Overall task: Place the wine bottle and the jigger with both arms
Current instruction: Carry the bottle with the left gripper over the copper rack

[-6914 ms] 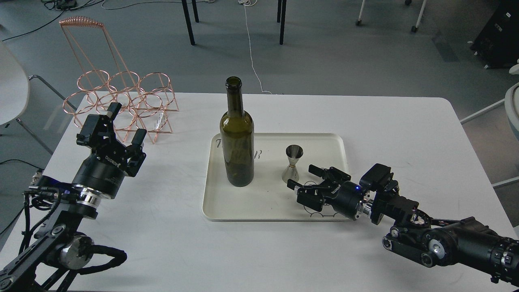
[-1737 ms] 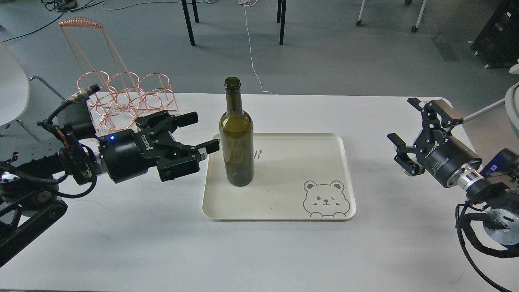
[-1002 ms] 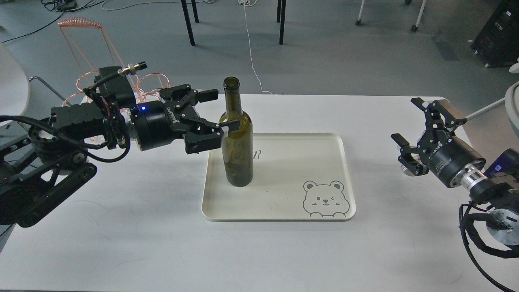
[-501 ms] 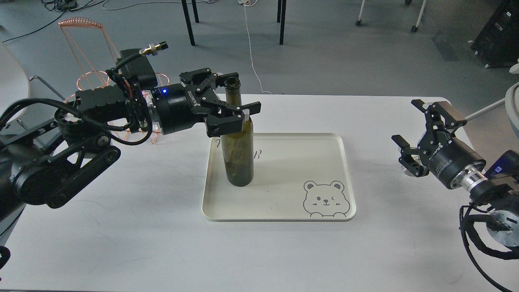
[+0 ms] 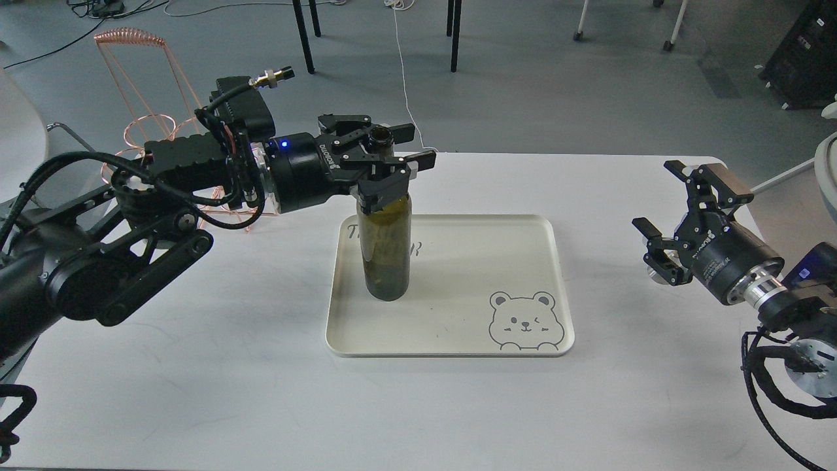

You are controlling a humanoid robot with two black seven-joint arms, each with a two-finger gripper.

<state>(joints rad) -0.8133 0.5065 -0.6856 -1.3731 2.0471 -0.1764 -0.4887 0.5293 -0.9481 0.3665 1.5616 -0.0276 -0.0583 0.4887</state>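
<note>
The wine bottle (image 5: pixel 387 248) is tall, dark olive-green glass and stands upright at the left of the cream tray (image 5: pixel 458 220). My left gripper (image 5: pixel 410 145) reaches in from the left at neck height. Its two fingers are closed against the neck just under the mouth. My right gripper (image 5: pixel 652 194) is open and empty above the table's right side. A small shiny silver bit (image 5: pixel 649 273), apparently the jigger, shows on the table behind its lower finger; the rest is hidden.
A copper wire bottle rack (image 5: pixel 147 124) stands at the back left, partly behind my left arm. A bear drawing (image 5: pixel 526 320) marks the tray's front right corner. Chair legs and cables are on the floor beyond the table.
My left gripper moved right and up from near the copper rack to the bottle's neck and narrowed around it. The bottle's mouth shifted slightly. The right gripper moved up and to the right.
</note>
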